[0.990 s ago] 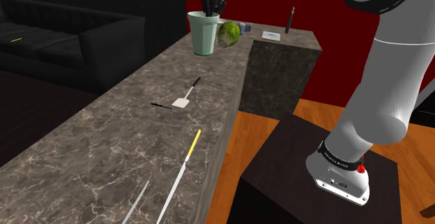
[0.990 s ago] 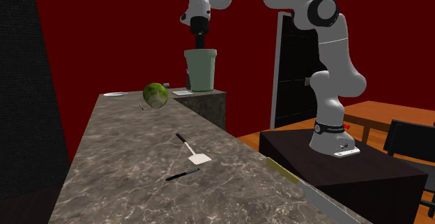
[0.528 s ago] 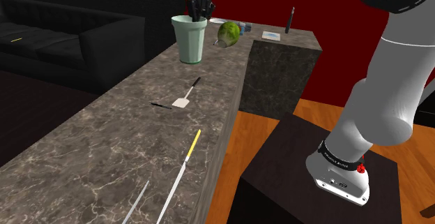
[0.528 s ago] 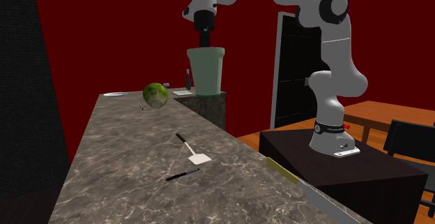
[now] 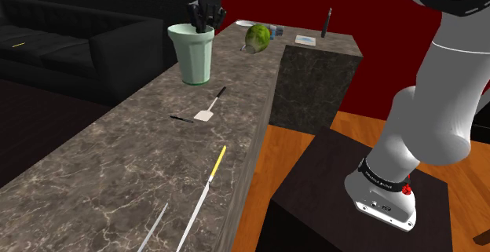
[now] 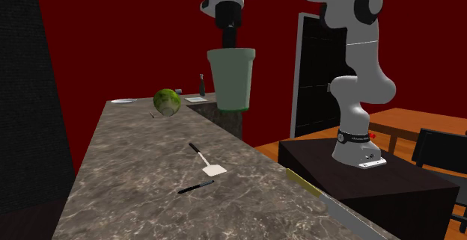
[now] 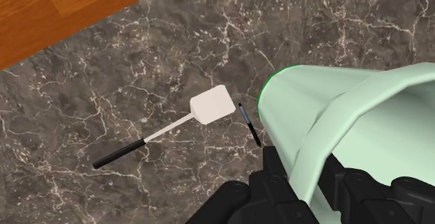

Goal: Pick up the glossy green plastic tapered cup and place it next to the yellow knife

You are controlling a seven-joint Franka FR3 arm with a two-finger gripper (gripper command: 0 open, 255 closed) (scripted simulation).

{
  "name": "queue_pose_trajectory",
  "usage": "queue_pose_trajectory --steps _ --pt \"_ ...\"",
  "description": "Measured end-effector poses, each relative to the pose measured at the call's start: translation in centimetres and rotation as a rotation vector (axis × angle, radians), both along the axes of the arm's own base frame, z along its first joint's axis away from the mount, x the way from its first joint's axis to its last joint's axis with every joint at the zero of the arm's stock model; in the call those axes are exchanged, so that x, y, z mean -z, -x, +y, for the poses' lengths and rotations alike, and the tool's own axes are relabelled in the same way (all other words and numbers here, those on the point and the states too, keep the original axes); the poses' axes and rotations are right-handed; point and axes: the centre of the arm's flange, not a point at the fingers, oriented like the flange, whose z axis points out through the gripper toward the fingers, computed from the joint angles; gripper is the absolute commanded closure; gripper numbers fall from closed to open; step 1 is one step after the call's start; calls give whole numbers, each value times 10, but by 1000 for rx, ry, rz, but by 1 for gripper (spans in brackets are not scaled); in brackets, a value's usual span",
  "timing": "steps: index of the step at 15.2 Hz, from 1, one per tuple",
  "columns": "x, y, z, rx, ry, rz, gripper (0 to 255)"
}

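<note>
A pale green tapered cup (image 5: 192,54) hangs upright above the marble counter (image 5: 110,172), its rim clasped by my black gripper (image 5: 206,16), which is shut on the cup's wall. In the second exterior view the cup (image 6: 233,79) hangs under the gripper (image 6: 228,40), well above the countertop. The wrist view has the cup (image 7: 348,118) between my fingers (image 7: 279,182). The yellow-handled knife (image 5: 217,162) lies nearer the stand along the counter's edge, its blade pointing toward the shoulder view's bottom. It also appears as the knife (image 6: 303,182) in the second exterior view.
A white spatula (image 5: 206,113) and a black pen (image 5: 181,118) lie on the counter between cup and knife. A round green fruit (image 5: 257,35) and a plate (image 5: 245,24) sit at the far end. A dark stone block (image 5: 314,78) adjoins the counter. A black sofa (image 5: 78,38) stands beyond.
The gripper has carried the cup away from the green fruit and along the counter toward the spatula and knife, to the shoulder view's left and lower.
</note>
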Motion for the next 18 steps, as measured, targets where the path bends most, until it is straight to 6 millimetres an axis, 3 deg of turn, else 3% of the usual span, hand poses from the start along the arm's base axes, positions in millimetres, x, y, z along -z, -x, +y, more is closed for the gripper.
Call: queue_pose_trajectory --steps 18 --pt "-3 45 238 -1 1 0 255"
